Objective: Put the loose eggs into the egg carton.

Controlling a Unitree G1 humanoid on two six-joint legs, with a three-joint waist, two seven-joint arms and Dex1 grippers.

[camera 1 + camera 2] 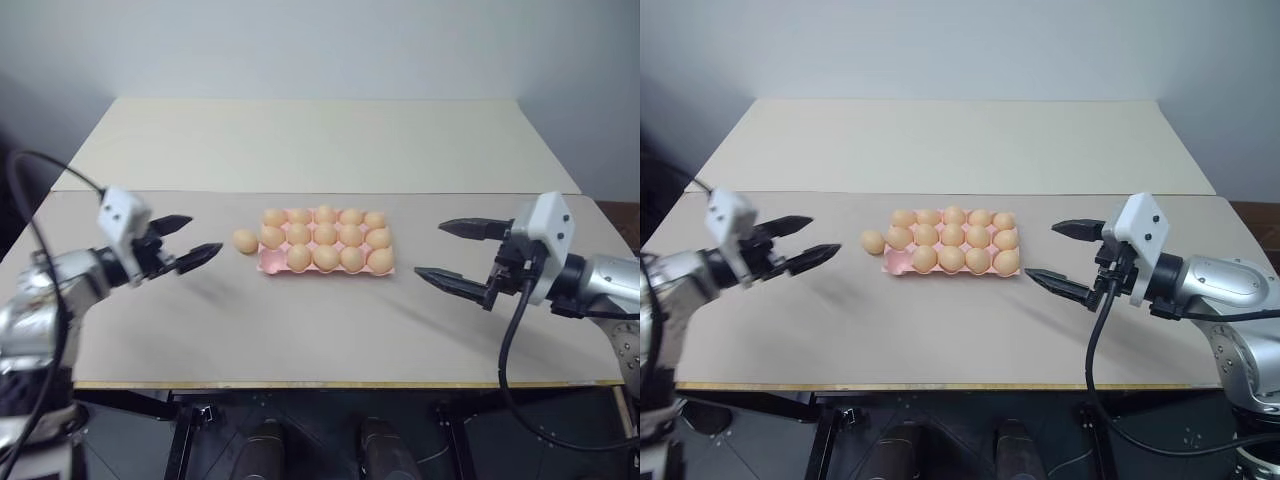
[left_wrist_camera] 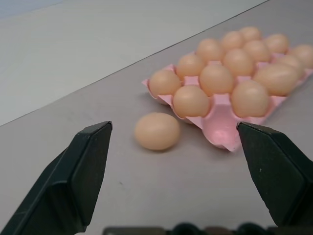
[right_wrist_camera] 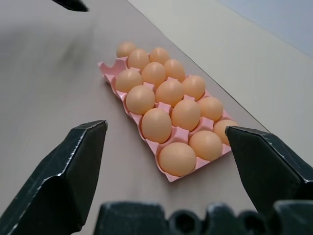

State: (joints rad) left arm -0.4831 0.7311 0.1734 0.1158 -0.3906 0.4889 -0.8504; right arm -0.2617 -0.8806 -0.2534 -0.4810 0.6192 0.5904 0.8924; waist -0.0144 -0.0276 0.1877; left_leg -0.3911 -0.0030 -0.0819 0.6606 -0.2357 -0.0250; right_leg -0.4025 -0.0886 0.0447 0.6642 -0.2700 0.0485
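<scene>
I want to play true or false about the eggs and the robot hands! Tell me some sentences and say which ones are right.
1. One loose egg lies on the table beside the egg carton. True.
2. The left end effector is squeezing an egg. False: it is open and holds nothing.
3. The carton has one empty cup, at the near corner beside the loose egg. True.
4. The right end effector is shut tight. False: its fingers are spread wide apart.
5. The loose egg sits on the carton's right side. False: it is on the left, toward the left end effector.
</scene>
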